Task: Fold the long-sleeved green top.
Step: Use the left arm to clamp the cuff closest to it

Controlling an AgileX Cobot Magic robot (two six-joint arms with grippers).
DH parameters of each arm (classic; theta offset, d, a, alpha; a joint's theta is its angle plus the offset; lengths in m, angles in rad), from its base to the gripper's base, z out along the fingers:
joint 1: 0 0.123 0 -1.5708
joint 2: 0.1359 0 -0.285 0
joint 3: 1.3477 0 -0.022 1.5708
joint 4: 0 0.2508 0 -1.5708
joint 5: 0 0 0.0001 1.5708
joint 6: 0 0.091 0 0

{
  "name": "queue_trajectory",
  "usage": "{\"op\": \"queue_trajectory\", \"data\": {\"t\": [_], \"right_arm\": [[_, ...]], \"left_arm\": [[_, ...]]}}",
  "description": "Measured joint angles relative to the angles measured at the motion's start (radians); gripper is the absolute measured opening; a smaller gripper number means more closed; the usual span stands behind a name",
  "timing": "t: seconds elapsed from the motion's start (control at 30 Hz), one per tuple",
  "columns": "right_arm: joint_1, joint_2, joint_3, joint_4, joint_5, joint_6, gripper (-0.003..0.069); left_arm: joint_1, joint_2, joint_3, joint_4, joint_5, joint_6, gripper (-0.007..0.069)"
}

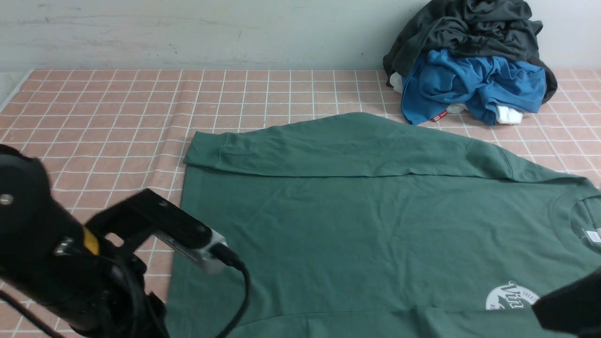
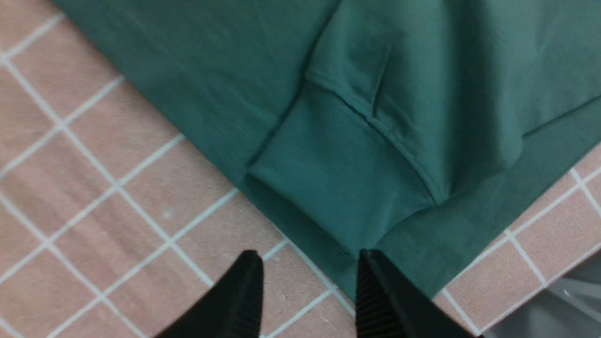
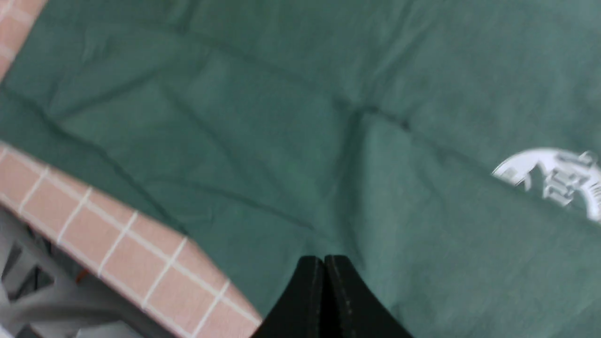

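1. The green long-sleeved top (image 1: 357,225) is spread flat on the checked tablecloth (image 1: 117,108) with its white chest logo (image 3: 554,178) facing up. It lies directly under and ahead of both pairs of fingers.
2. The left gripper (image 2: 308,258) is seen with its fingers parted and nothing between them. One fingertip (image 2: 375,277) is placed over the garment's edge and the other over bare tablecloth.
3. A ribbed cuff (image 2: 328,173) is found just ahead of those parted tips. It is laid on top of the body near a hem corner.
4. The right gripper (image 3: 324,263) is seen with its fingers pressed together, and no cloth is visibly pinched between them. Green fabric lies beneath the tips, with the logo ahead and off to one side. The tips do not touch the cloth.
5. Done so far: the far sleeve (image 1: 347,145) is folded across the body, well ahead of both grippers. From the cuff resting on the body, the near sleeve is judged to be folded in too.
6. Left to do: the body is laid out at full length from hem to neckline (image 1: 577,220), so no lengthwise fold is judged to be made yet. Roughly half the task is judged complete.
7. The pile of other clothes (image 1: 469,61) is kept well apart, far beyond the fingers.
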Motion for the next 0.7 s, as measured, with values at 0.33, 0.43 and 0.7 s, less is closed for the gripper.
{"op": "queue_trajectory", "data": {"t": [0.33, 0.43, 0.7], "right_arm": [[0.056, 0.005, 0.080, -0.044, 0.014, 0.000, -0.0014], [0.056, 0.005, 0.096, -0.046, 0.015, 0.000, -0.0014], [0.056, 0.005, 0.111, -0.055, -0.009, -0.001, -0.0014]], "left_arm": [[-0.094, 0.284, -0.002, -0.001, -0.142, 0.008, 0.0473], [-0.095, 0.354, -0.002, 0.010, -0.205, 0.008, 0.0473], [-0.095, 0.427, -0.022, 0.018, -0.214, 0.007, 0.0451]]}}
